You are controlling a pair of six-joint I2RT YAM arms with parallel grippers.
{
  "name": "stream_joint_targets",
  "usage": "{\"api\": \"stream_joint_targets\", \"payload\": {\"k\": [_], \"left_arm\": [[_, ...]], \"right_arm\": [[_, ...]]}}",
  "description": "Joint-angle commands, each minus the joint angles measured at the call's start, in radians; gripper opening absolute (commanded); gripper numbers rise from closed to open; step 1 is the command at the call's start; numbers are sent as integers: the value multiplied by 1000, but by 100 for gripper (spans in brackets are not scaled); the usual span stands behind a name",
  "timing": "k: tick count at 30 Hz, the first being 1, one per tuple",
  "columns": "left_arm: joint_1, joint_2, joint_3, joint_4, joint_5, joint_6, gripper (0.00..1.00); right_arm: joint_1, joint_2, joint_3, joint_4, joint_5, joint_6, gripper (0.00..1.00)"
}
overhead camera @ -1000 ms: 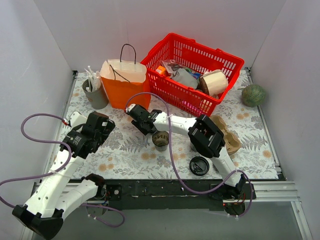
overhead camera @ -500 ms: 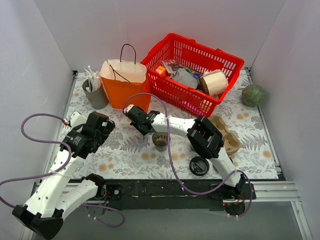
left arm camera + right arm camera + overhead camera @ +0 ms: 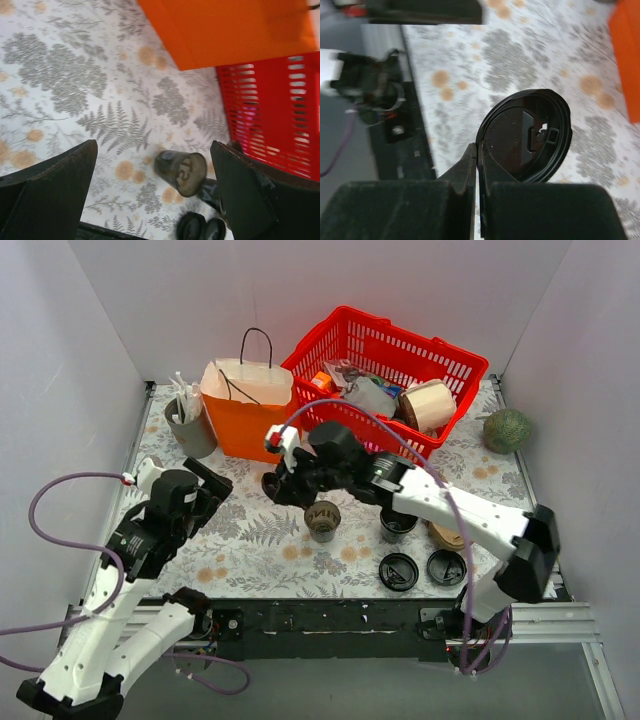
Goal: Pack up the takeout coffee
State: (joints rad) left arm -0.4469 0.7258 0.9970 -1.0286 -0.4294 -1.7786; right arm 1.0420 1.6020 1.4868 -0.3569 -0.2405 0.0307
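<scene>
Robot test cell in a lab: plain white partition walls point(image 3: 90, 350) boxing a floral-clothed bench point(image 3: 260, 540), arms bolted to black aluminium rail point(image 3: 330, 625).

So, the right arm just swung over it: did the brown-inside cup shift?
No. The cup stays put, same spot up-left of the left loose lid and below the orange bag.
</scene>
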Motion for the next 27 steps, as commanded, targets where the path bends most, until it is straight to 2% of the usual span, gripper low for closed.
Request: {"api": "stream_joint_targets", "payload": {"k": [1,3,7,8,11,13,14,15,16,17,18,19,21,27], "left_arm": [[5,-90,-23,191,182,111,98],[4,-150,-58,315,259,175,98],[5,-235,-159,566,499,235,98],[5,-259,-196,675,609,248,98],[5,-278,-259,858,781,298,98],[4,-270,-264,892,804,285,98],[4,-261,-252,868,793,271,98],[4,-249,-221,846,766,251,98],[4,-227,-198,825,758,234,98],[5,-215,-181,773,749,199,98],[4,-204,-138,742,720,182,98],[5,-174,-115,702,700,171,98],[4,-141,-78,621,683,147,98],[2,-13,-95,668,811,107,98]], "right_arm": [[-39,-188,-169,125,-356,40,1],[-91,-255,-212,223,-481,110,1],[-166,-422,-290,414,-620,254,1],[-174,-439,-295,442,-641,280,1],[-194,-485,-275,449,-698,330,1],[-197,-499,-234,367,-683,232,1],[-198,-498,-209,217,-662,174,1],[-198,-499,-165,131,-590,96,1],[-197,-496,-146,55,-571,-90,1],[-198,-491,-129,-82,-519,-168,1],[-197,-488,-114,-127,-384,-217,1],[-197,-479,-99,-164,-325,-307,1],[-197,-470,-97,-220,-229,-359,1],[-185,-419,-114,-272,-275,-506,1]]}}
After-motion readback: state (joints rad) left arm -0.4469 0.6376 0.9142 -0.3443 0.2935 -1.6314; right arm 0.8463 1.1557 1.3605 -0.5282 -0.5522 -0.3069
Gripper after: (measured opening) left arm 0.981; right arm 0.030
